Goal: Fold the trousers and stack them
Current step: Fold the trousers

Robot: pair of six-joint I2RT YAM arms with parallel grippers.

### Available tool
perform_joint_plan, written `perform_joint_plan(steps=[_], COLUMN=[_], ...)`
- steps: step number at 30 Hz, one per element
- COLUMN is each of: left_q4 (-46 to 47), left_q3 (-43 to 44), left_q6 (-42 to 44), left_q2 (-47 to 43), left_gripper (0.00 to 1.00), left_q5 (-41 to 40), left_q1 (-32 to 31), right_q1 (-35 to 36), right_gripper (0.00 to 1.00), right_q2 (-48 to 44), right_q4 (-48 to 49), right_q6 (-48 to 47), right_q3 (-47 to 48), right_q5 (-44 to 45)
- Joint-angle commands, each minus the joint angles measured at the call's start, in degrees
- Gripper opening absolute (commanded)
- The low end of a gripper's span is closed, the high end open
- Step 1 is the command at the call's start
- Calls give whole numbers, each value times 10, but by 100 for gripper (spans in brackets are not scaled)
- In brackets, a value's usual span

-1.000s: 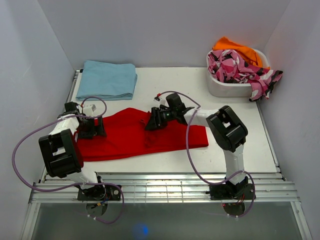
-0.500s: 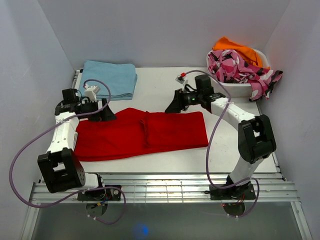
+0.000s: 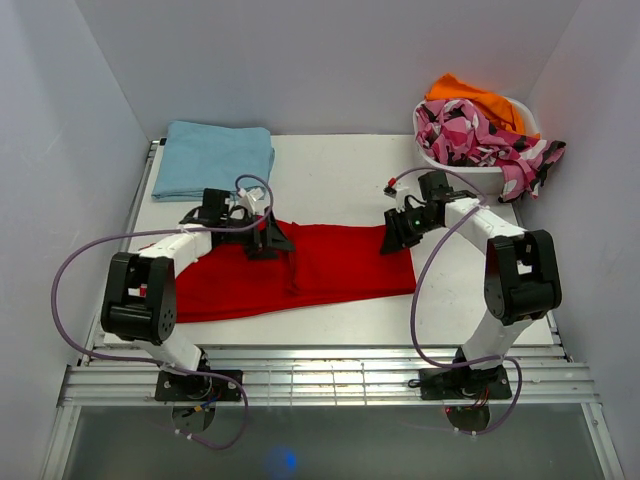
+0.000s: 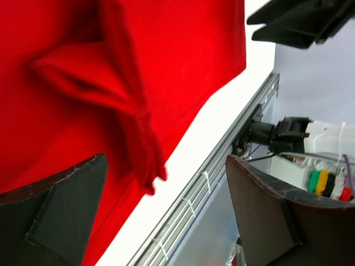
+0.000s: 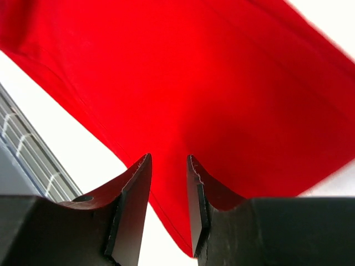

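Observation:
The red trousers (image 3: 330,265) lie flat across the table, long side running left to right, with a raised crease near the middle. My left gripper (image 3: 270,240) hovers over their far edge near that crease. In the left wrist view it (image 4: 166,205) stands wide open above the trousers (image 4: 111,83), and nothing is between its fingers (image 4: 55,216). My right gripper (image 3: 392,238) is at the trousers' far right corner. In the right wrist view its jaws (image 5: 168,160) stand a narrow gap apart just above the trousers (image 5: 211,83), gripping nothing.
A folded light blue garment (image 3: 212,158) lies at the back left. A white basket (image 3: 450,180) at the back right holds a pink-black-white garment (image 3: 470,135) and an orange cloth (image 3: 470,95). A metal rail (image 3: 320,370) runs along the near edge.
My left gripper has swung from the trousers' left end to their middle far edge. The right gripper has moved from the middle to the far right corner. The trousers lie flatter.

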Motion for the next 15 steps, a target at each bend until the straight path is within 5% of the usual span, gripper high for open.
perform_joint_plan(steps=[1,10,14,15], left_q4=[66,9,52,63], left_q3=[9,100,100,96], left_q6=[-58,-64,-69,-64], left_q2=[10,117,115,112], left_gripper=[98,98,88,79], left_q5=[-34,-196,-170,-163], left_q1=[-64,-101,-107,-109], right_q1=[-22,-49,-53,-53], right_gripper=[37,37,37,37], right_q2=[-20,-18,-17,-15], right_q4=[-40,-52,-50,-50], right_q6=[-45,-45,-46,-45], right_q3=[-17,-16,-22,-22], right_q5=[27,13,11,10])
